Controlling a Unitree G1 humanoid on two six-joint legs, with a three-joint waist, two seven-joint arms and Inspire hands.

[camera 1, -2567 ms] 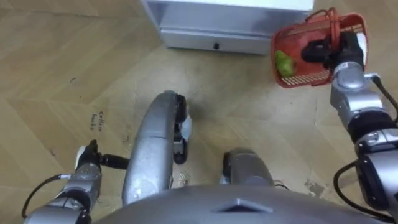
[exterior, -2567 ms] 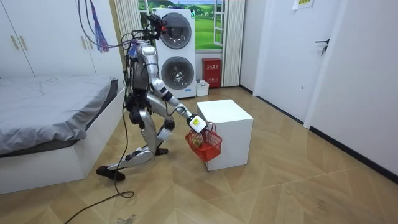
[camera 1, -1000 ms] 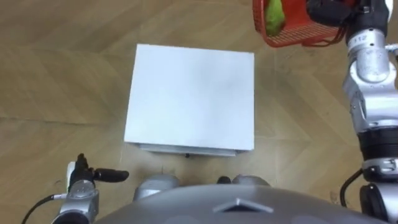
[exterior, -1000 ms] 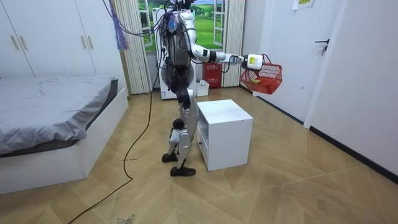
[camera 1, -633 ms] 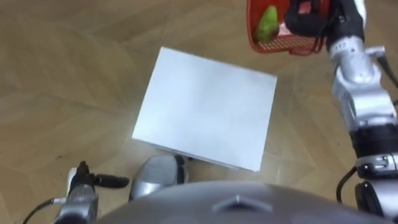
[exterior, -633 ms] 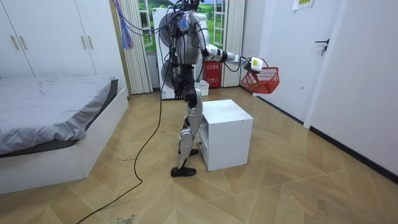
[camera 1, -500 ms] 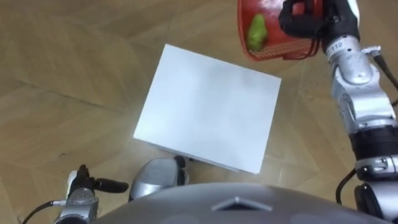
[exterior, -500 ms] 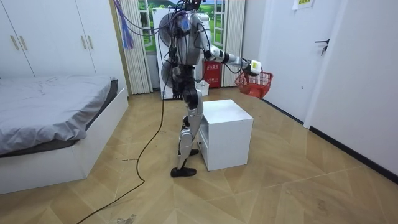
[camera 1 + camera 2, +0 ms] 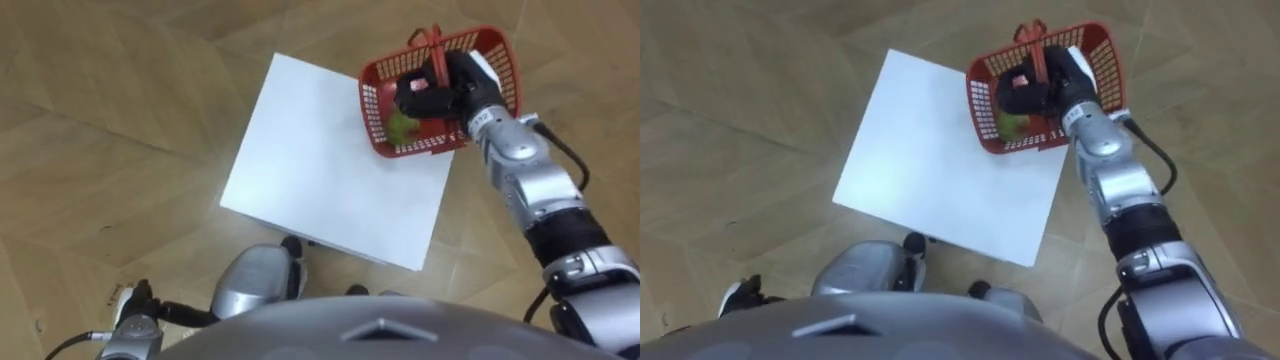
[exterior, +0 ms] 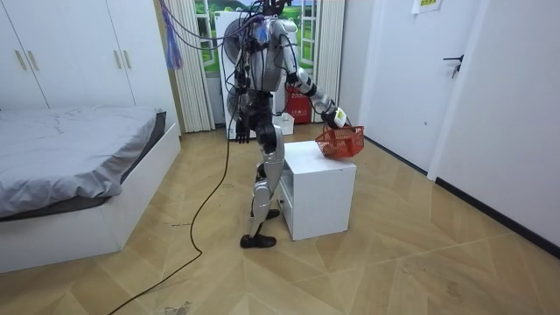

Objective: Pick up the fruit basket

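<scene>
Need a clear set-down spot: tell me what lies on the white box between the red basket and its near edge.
Nothing: the left eye view shows the white box bare there, the right hand holding the red basket.

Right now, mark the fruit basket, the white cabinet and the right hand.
fruit basket point(image 9: 373, 112): left eye view, left mesh wall.
white cabinet point(image 9: 320, 155): left eye view, bare top.
right hand point(image 9: 438, 88): left eye view, middle of hand.

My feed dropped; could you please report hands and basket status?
Right hand shut on red basket handle. Basket over far right corner of white cabinet, green fruit inside. Left hand low at side. No obstruction.
</scene>
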